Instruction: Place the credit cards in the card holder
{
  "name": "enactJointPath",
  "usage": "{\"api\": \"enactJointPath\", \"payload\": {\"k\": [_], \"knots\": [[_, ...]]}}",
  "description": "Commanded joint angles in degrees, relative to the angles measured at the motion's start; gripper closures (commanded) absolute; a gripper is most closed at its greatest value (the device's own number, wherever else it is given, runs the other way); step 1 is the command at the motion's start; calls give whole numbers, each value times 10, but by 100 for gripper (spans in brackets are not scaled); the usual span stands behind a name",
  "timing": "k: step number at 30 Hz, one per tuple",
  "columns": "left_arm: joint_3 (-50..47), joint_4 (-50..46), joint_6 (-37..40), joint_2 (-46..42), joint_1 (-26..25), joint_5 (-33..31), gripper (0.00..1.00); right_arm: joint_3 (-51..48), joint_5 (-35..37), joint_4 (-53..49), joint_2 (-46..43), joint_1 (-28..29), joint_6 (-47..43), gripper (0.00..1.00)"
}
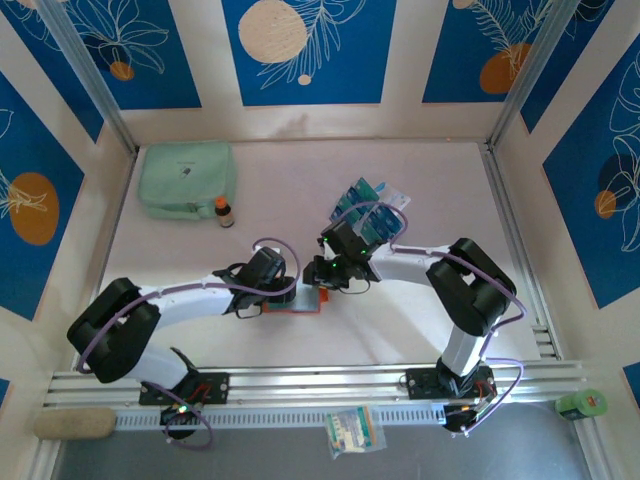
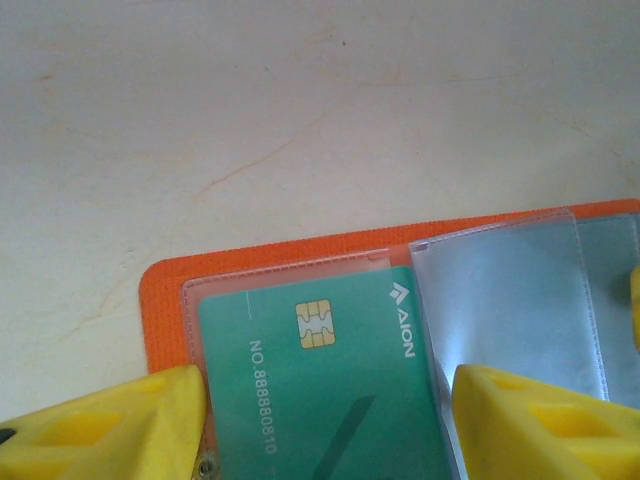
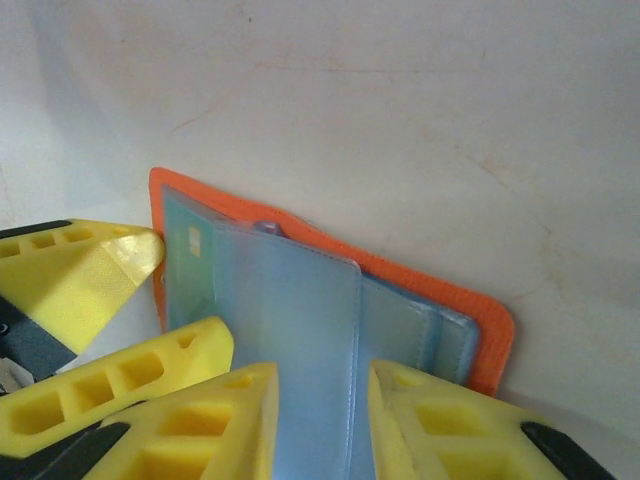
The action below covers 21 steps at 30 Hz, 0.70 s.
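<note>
The orange card holder (image 1: 303, 301) lies open on the table between both grippers. In the left wrist view a teal-green credit card (image 2: 320, 380) with a gold chip sits inside its clear left pocket. My left gripper (image 2: 330, 430) is open, one yellow finger on each side of that card. In the right wrist view a clear pocket leaf (image 3: 310, 340) stands up between the parted fingers of my right gripper (image 3: 320, 430), which is open. The holder's orange edge (image 3: 490, 340) shows behind the leaf. More teal and blue credit cards (image 1: 368, 200) lie fanned behind the right arm.
A mint-green zip pouch (image 1: 187, 178) and a small brown bottle (image 1: 224, 211) stand at the back left. A sachet packet (image 1: 353, 430) lies in front of the rail. A green object (image 1: 582, 403) sits at the front right and a beige roll (image 1: 75, 422) at the front left.
</note>
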Motion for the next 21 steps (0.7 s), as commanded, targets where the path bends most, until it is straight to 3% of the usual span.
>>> {"api": "enactJointPath", "payload": {"k": [1,12,21], "knots": [[-10,-7,0,8,-5,0,34,-4,-7,8,21,1,7,70],[-10,-6,-1,6,-5,1,34,9,-50,30,49,-2,17,69],[-4,-14,-2,-15,-5,-1,32,5,-68,36,11,-4,28,69]]}}
